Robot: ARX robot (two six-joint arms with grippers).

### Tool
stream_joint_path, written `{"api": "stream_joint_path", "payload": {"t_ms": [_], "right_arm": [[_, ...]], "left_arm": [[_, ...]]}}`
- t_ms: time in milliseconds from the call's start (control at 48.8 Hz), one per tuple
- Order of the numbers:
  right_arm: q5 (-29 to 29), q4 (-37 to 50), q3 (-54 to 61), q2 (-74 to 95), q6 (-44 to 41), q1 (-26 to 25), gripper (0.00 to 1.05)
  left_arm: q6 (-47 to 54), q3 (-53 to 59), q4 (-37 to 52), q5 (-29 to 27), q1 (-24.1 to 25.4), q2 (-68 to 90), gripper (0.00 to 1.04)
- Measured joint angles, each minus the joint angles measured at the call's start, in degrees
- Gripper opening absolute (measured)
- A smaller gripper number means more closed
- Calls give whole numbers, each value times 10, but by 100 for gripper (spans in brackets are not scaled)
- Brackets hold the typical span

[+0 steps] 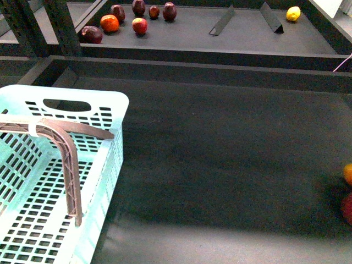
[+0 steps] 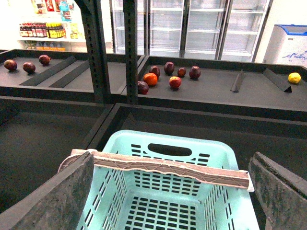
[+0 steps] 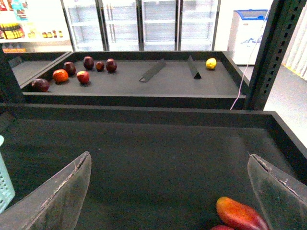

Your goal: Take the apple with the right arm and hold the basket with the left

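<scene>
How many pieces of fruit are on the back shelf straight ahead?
8. Seven cluster at its left end: five dark fruits, one orange fruit, one red-yellow apple. A yellow fruit lies alone at the right.

Basket (image 1: pixel 82 104): pale mint plastic, smooth, slight sheen. Its handle (image 2: pixel 163 168), seen between the left fingers (image 2: pixel 53 196): pinkish-brown, solid, looks plastic, matt; white band (image 1: pixel 33 130), material unclear. Left fingers: dark grey, rough, grainy, matt. Right fingers (image 3: pixel 57 201): grey, half-translucent, scuffed. Shelf liner (image 1: pixel 231 154): dark, matt, finely textured. Shelf uprights (image 2: pixel 96 52): dark painted metal, dull. Apple (image 1: pixel 139 25), well beyond the fingers: glossy red skin. Elongated orange-red fruit (image 3: pixel 240 214) beside one right finger: smooth, shiny. Fridge doors (image 2: pixel 201 24): glossy glass.
</scene>
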State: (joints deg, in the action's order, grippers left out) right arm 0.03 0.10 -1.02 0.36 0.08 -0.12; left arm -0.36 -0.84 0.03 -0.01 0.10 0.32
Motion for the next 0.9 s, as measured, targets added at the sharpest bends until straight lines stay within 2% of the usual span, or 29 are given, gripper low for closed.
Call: {"api": "stream_joint_path", "payload": {"t_ms": [615, 656, 697, 759, 821, 903], "right_arm": [[0, 0, 0, 0, 0, 0, 96], [0, 0, 0, 0, 0, 0, 96], [0, 0, 0, 0, 0, 0, 96], [0, 0, 0, 0, 0, 0, 96], [0, 0, 0, 0, 0, 0, 96], [0, 0, 0, 0, 0, 0, 96]], "left_arm": [[0, 0, 0, 0, 0, 0, 98], [-14, -17, -47, 3, 0, 19, 98], [-44, -57, -140, 10, 0, 76, 98], [-66, -88, -194, 21, -2, 133, 98], [-99, -125, -158, 52, -4, 210, 98], [-188, -180, -96, 116, 20, 311, 98]]}}
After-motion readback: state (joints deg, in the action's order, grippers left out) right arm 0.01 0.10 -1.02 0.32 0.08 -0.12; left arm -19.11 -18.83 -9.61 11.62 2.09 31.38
